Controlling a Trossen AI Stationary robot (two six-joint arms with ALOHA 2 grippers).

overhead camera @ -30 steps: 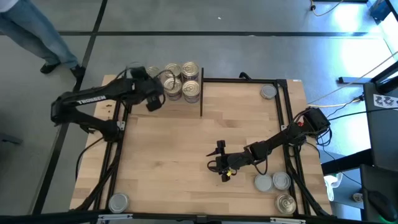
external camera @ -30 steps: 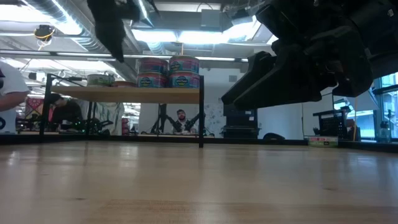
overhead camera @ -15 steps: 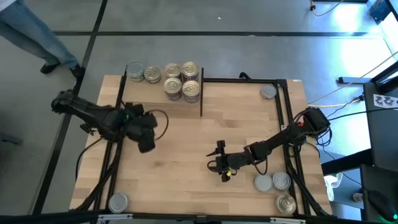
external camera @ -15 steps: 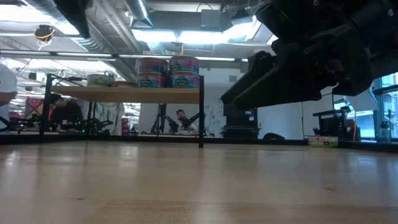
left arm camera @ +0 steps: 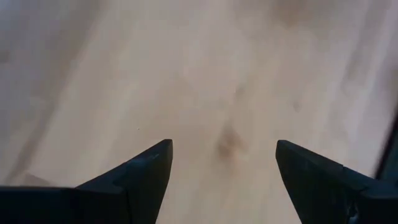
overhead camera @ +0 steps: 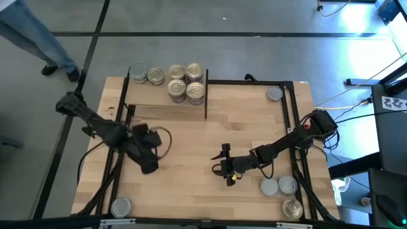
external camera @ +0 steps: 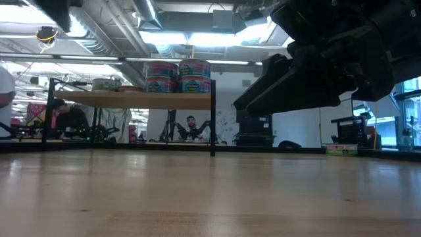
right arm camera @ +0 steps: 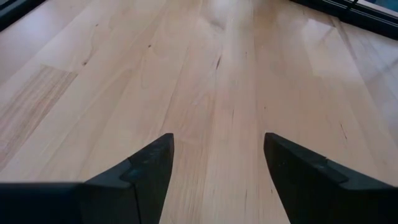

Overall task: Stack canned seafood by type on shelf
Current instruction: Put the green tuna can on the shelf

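From above, the left gripper [overhead camera: 147,166] hangs with fingers spread and empty, nearest the lone silver-topped round tin [overhead camera: 121,207] just below it at the wooden table's [overhead camera: 191,146] front edge, while the right gripper [overhead camera: 224,166] waits mid-table, fingers parted, silver tins [overhead camera: 278,186] off to its side. At table height, pink-labelled stacked tins [external camera: 179,76] sit on the light wood black-framed shelf [external camera: 131,99], well beyond both. Each wrist view shows only bare boards between parted fingers [left arm camera: 146,177], nothing held.

Bare tabletop [overhead camera: 191,140] between arms; shelf [overhead camera: 165,109] post beyond.

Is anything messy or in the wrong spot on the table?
Nothing is spilled or tipped. Five tins are scattered, not on the shelf: one at each near corner, two beside the right one, one at the far right.
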